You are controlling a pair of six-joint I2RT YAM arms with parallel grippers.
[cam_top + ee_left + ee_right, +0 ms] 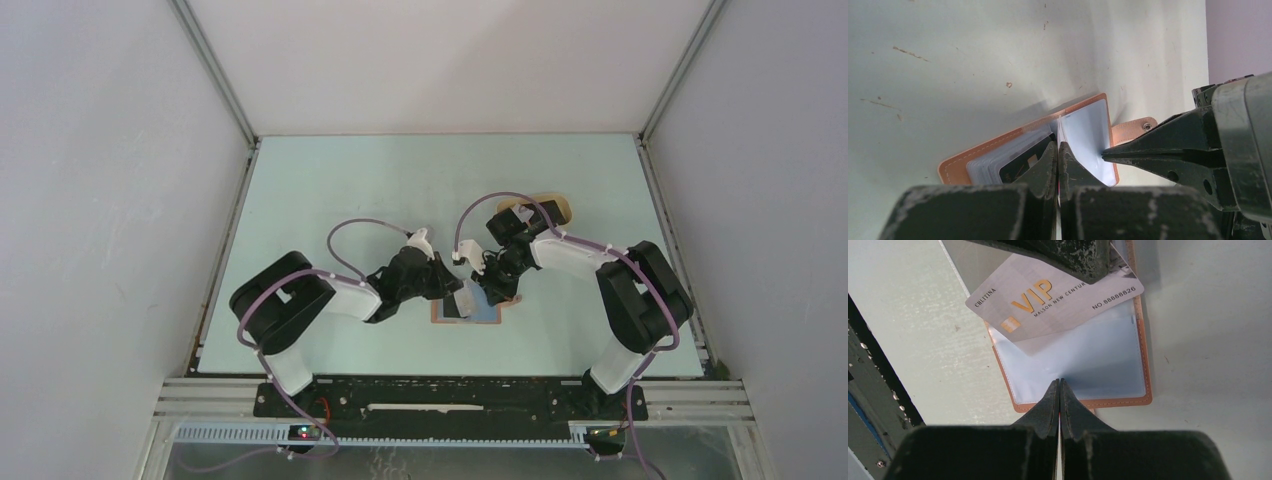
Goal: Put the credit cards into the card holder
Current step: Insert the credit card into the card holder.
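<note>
The reddish-brown card holder (1118,402) lies open on the table, its pale blue-grey sleeves facing up. My left gripper (1058,145) is shut on a silvery credit card with gold "VIP" lettering (1048,295). That card hangs tilted over the holder's middle, one corner overlapping the sleeve. A dark credit card (1020,161) sits in a sleeve on the holder's other half. My right gripper (1059,381) is shut with nothing between its fingers, its tips resting on the near part of the open sleeve. Both grippers meet over the holder (470,312) in the top view.
A tan oval tray (560,208) lies behind the right arm, partly hidden by it. The right gripper's fingertips (1108,154) stand close beside the left gripper's. White walls enclose the pale green table (330,190).
</note>
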